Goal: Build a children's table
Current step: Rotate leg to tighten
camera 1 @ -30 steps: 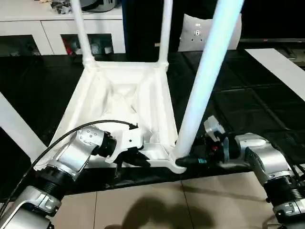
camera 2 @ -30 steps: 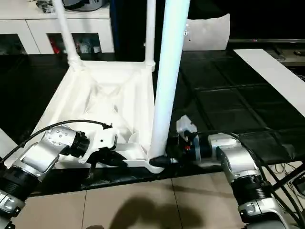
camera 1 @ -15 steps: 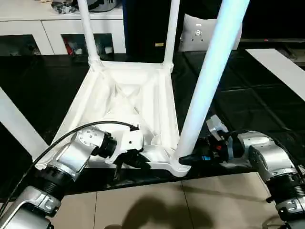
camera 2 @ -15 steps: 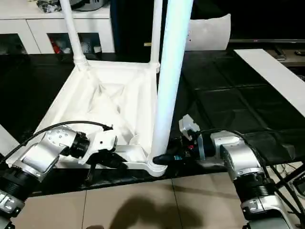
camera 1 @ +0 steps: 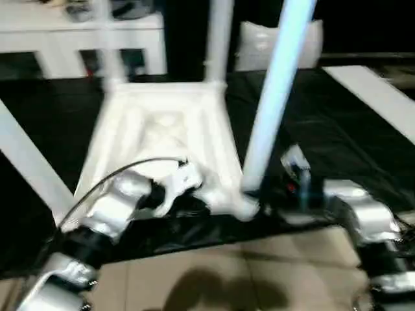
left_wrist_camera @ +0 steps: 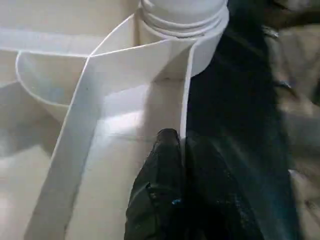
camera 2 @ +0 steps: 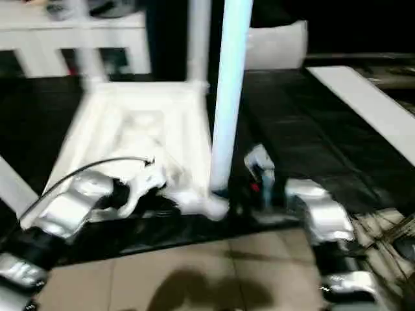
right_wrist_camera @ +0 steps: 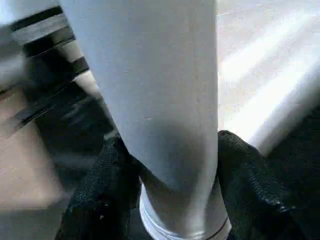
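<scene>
The white plastic children's table top (camera 1: 165,139) is lying upside down on the black surface (camera 1: 337,136), its ribbed underside facing up. Four long round white legs are standing up from its corners: two at the far corners (camera 1: 217,39), two at the near corners. The right gripper (right_wrist_camera: 167,200) is closing around the base of the near right leg. The left gripper (left_wrist_camera: 182,150) is pinching the top's near rim, left of that corner socket. A white cabinet with shelves (camera 1: 84,32) is sitting behind.
</scene>
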### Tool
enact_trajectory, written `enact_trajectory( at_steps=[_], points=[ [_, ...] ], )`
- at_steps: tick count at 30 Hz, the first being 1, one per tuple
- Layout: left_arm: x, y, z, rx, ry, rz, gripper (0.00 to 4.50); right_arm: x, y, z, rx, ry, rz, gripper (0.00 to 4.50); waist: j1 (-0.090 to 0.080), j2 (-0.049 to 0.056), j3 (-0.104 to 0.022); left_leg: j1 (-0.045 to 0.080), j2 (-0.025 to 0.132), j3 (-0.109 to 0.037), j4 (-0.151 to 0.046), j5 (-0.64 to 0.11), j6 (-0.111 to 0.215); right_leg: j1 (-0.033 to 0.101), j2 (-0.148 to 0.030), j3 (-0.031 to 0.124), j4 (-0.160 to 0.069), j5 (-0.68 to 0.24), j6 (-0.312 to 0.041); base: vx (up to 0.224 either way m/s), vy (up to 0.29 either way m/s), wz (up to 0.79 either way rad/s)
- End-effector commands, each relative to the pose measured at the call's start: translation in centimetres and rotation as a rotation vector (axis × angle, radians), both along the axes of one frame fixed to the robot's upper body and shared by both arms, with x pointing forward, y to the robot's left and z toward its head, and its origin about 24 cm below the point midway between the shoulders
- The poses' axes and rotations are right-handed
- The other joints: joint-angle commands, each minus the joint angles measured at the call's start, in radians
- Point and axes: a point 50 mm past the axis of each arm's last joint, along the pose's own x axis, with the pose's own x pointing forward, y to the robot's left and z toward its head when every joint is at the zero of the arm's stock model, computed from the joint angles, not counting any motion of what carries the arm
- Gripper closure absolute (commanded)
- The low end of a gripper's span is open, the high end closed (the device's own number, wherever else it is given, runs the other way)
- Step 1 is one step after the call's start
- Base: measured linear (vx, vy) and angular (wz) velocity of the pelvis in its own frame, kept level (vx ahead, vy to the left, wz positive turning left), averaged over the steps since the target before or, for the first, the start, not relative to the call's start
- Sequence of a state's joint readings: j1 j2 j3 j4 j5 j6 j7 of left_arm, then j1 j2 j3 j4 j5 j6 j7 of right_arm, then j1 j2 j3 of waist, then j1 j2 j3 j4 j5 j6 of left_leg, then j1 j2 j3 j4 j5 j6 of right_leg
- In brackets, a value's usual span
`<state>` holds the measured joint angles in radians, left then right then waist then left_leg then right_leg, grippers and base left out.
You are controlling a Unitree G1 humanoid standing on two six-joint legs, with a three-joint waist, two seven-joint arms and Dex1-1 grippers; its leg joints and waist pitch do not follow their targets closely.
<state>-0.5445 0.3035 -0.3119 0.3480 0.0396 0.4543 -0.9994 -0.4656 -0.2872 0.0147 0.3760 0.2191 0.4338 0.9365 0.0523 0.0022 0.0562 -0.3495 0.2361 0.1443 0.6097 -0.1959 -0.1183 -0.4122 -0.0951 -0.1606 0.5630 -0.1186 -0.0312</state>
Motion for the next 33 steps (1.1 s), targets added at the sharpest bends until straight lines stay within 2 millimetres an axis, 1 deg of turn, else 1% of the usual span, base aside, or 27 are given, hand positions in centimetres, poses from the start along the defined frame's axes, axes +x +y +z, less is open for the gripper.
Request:
enact_trajectory(
  at_steps=[1,2,3,4,5,6,7,8,9,10,11,12,13,15,16,17,18,19,21,22,24,25,26,29,30,31,33],
  points=[
    [1.6,-3.0,2.9,-0.108,-0.111,0.093,4.5,0.4,4.4,-0.6,0.06,0.06,-0.045,2.48,-0.022,0.002,-0.067,-0.011,-0.021,0.008,-0.063,-0.309,0.02,0.069,-0.04,-0.009,-0.12,-0.645,0.045,0.0,0.0,0.0],
    [1.9,-3.5,3.1,-0.112,-0.119,0.132,4.5,0.8,4.9,-0.4,0.066,0.061,-0.119,2.48,-0.028,0.007,-0.069,-0.011,-0.016,0.004,-0.066,-0.322,0.022,0.074,-0.041,-0.014,-0.121,-0.63,0.046,0.0,0.0,0.0],
    [2.0,-3.6,3.1,-0.113,-0.122,0.142,4.5,0.9,5.0,-0.4,0.067,0.061,-0.137,2.48,-0.043,0.013,-0.069,-0.011,-0.004,-0.002,-0.073,-0.351,0.031,0.082,-0.046,-0.015,-0.12,-0.583,0.035,0.0,0.0,0.0],
    [2.3,-4.0,3.2,-0.119,-0.134,0.179,4.5,1.3,5.6,-0.4,0.07,0.076,-0.2,2.48,-0.049,0.016,-0.069,-0.006,-0.003,-0.004,-0.078,-0.367,0.038,0.08,-0.046,-0.01,-0.12,-0.547,0.02,0.0,0.0,0.0],
    [2.6,-4.3,3.3,-0.122,-0.145,0.209,4.5,1.6,6.1,-0.4,0.069,0.085,-0.248,2.48,-0.053,0.019,-0.07,0.003,-0.008,0.0,-0.075,-0.369,0.042,0.073,-0.046,-0.009,-0.123,-0.541,0.008,0.0,0.0,0.0],
    [2.7,-4.4,3.3,-0.12,-0.153,0.224,4.5,1.7,6.4,-0.4,0.069,0.082,-0.271,2.48,-0.058,0.018,-0.071,0.002,-0.018,0.003,-0.073,-0.339,0.042,0.072,-0.05,-0.004,-0.119,-0.52,-0.019,0.0,0.0,0.0],
    [2.9,-4.6,3.4,-0.107,-0.173,0.233,4.5,1.9,7.0,-0.2,0.075,0.058,-0.286,2.48,-0.058,0.015,-0.075,-0.002,-0.019,0.004,-0.074,-0.312,0.048,0.076,-0.049,0.0,-0.113,-0.495,-0.035,0.0,0.0,0.0],
    [3.0,-4.6,3.4,-0.103,-0.177,0.232,4.5,1.9,7.1,-0.1,0.075,0.051,-0.286,2.14,-0.058,0.02,-0.074,-0.002,-0.019,0.005,-0.075,-0.304,0.053,0.075,-0.05,0.003,-0.11,-0.483,-0.043,0.0,0.0,0.0],
    [3.1,-4.6,3.4,-0.09,-0.189,0.224,4.5,1.9,7.3,0.0,0.072,0.032,-0.284,1.93,-0.056,0.021,-0.076,-0.001,-0.019,0.008,-0.076,-0.284,0.058,0.073,-0.05,0.01,-0.108,-0.456,-0.06,0.0,0.0,0.0],
    [3.1,-4.5,3.5,-0.083,-0.196,0.217,4.5,1.9,7.3,0.0,0.068,0.02,-0.283,1.79,-0.052,0.017,-0.079,-0.003,-0.018,0.009,-0.077,-0.255,0.064,0.075,-0.05,0.017,-0.097,-0.416,-0.081,0.0,0.0,0.0],
    [3.2,-4.4,3.5,-0.079,-0.198,0.213,4.5,1.9,7.1,0.0,0.068,0.012,-0.292,1.76,-0.05,0.016,-0.08,-0.005,-0.017,0.01,-0.079,-0.241,0.069,0.077,-0.049,0.02,-0.093,-0.4,-0.091,0.0,0.0,0.0],
    [3.2,-4.4,3.5,-0.078,-0.198,0.211,4.5,1.9,7.1,0.0,0.07,0.011,-0.294,1.56,-0.046,0.015,-0.079,-0.006,-0.017,0.013,-0.079,-0.225,0.074,0.075,-0.049,0.023,-0.091,-0.401,-0.099,0.0,0.0,0.0],
    [3.1,-4.0,3.5,-0.067,-0.21,0.2,4.5,1.9,6.5,-0.1,0.047,-0.009,-0.3,1.56,-0.041,0.015,-0.081,-0.004,-0.017,0.015,-0.077,-0.208,0.075,0.074,-0.051,0.026,-0.089,-0.407,-0.103,0.0,0.0,0.0],
    [3.1,-3.9,3.5,-0.063,-0.213,0.198,4.5,1.8,6.2,-0.2,0.038,-0.018,-0.298,1.3,-0.031,0.014,-0.083,-0.007,-0.017,0.017,-0.074,-0.175,0.075,0.073,-0.051,0.031,-0.081,-0.387,-0.11,0.0,0.0,0.0],
    [3.0,-3.8,3.5,-0.062,-0.215,0.189,4.5,1.8,5.7,-0.2,0.041,-0.021,-0.304,1.25,-0.026,0.013,-0.085,-0.012,-0.017,0.017,-0.074,-0.144,0.078,0.077,-0.05,0.035,-0.072,-0.359,-0.118,0.0,0.0,0.0],
    [2.8,-3.5,3.4,-0.064,-0.213,0.169,4.5,1.6,4.8,-0.2,0.047,-0.04,-0.295,1.25,-0.017,0.01,-0.089,-0.015,-0.016,0.018,-0.073,-0.106,0.087,0.081,-0.05,0.037,-0.064,-0.317,-0.124,0.0,0.0,0.0],
    [2.7,-3.4,3.3,-0.064,-0.209,0.161,4.5,1.6,4.3,-0.1,0.046,-0.058,-0.288,1.16,-0.013,0.011,-0.09,-0.016,-0.014,0.018,-0.074,-0.092,0.091,0.082,-0.05,0.038,-0.061,-0.297,-0.127,0.0,0.0,0.0],
    [2.6,-3.2,3.2,-0.063,-0.208,0.148,4.5,1.5,3.7,0.0,0.055,-0.071,-0.277,0.99,-0.003,0.012,-0.092,-0.014,-0.012,0.02,-0.071,-0.071,0.098,0.079,-0.049,0.043,-0.055,-0.257,-0.136,0.0,0.0,0.0],
    [2.3,-2.9,3.0,-0.058,-0.209,0.109,4.5,1.3,2.9,0.3,0.076,-0.096,-0.245,0.87,0.002,0.007,-0.089,-0.017,-0.015,0.022,-0.071,-0.07,0.103,0.078,-0.045,0.046,-0.05,-0.245,-0.15,0.0,0.0,0.0],
    [1.9,-2.5,2.8,-0.046,-0.219,0.045,4.5,1.0,1.6,0.8,0.073,-0.144,-0.198,0.78,0.009,0.008,-0.09,-0.015,-0.013,0.023,-0.071,-0.076,0.104,0.079,-0.048,0.047,-0.048,-0.251,-0.15,0.0,0.0,0.0],
    [1.7,-2.0,2.6,-0.036,-0.232,-0.009,4.5,0.7,0.6,1.2,0.06,-0.179,-0.131,0.54,0.016,0.009,-0.091,-0.013,-0.01,0.023,-0.07,-0.081,0.109,0.077,-0.047,0.048,-0.047,-0.251,-0.149,0.0,0.0,0.0],
    [1.6,-1.9,2.6,-0.032,-0.236,-0.029,4.5,0.5,0.3,1.3,0.054,-0.19,-0.105,0.43,0.02,0.01,-0.089,-0.01,-0.01,0.025,-0.071,-0.093,0.111,0.073,-0.045,0.048,-0.051,-0.264,-0.148,0.0,0.0,0.0],
    [1.4,-1.7,2.6,-0.037,-0.241,-0.063,4.5,0.4,0.0,1.4,0.052,-0.193,-0.074,0.37,0.02,0.011,-0.087,-0.011,-0.01,0.025,-0.072,-0.103,0.109,0.073,-0.045,0.048,-0.052,-0.276,-0.146,0.0,0.0,0.0],
    [0.6,-0.8,2.3,-0.022,-0.213,-0.184,4.5,-0.6,-0.7,1.8,0.042,-0.193,0.095,0.37,0.031,0.014,-0.083,-0.004,-0.007,0.026,-0.075,-0.145,0.095,0.069,-0.045,0.048,-0.061,-0.343,-0.126,0.0,0.0,0.0],
    [0.6,-0.7,2.3,-0.022,-0.212,-0.188,4.5,-0.6,-0.8,1.8,0.042,-0.193,0.099,0.37,0.035,0.014,-0.084,-0.002,-0.008,0.026,-0.075,-0.151,0.092,0.068,-0.045,0.047,-0.063,-0.355,-0.122,0.0,0.0,0.0],
    [0.0,-0.1,2.1,0.0,-0.189,-0.262,4.5,-1.0,-1.1,1.9,0.032,-0.191,0.176,0.37,0.041,0.015,-0.083,0.003,-0.006,0.028,-0.075,-0.156,0.086,0.063,-0.045,0.049,-0.064,-0.364,-0.123,0.0,0.0,0.0],
    [-0.3,0.2,2.0,0.011,-0.18,-0.303,4.5,-1.1,-1.3,2.0,0.027,-0.191,0.217,0.37,0.046,0.014,-0.083,0.003,-0.003,0.027,-0.077,-0.164,0.081,0.064,-0.046,0.05,-0.062,-0.368,-0.123,0.0,0.0,0.0]
  ],
)
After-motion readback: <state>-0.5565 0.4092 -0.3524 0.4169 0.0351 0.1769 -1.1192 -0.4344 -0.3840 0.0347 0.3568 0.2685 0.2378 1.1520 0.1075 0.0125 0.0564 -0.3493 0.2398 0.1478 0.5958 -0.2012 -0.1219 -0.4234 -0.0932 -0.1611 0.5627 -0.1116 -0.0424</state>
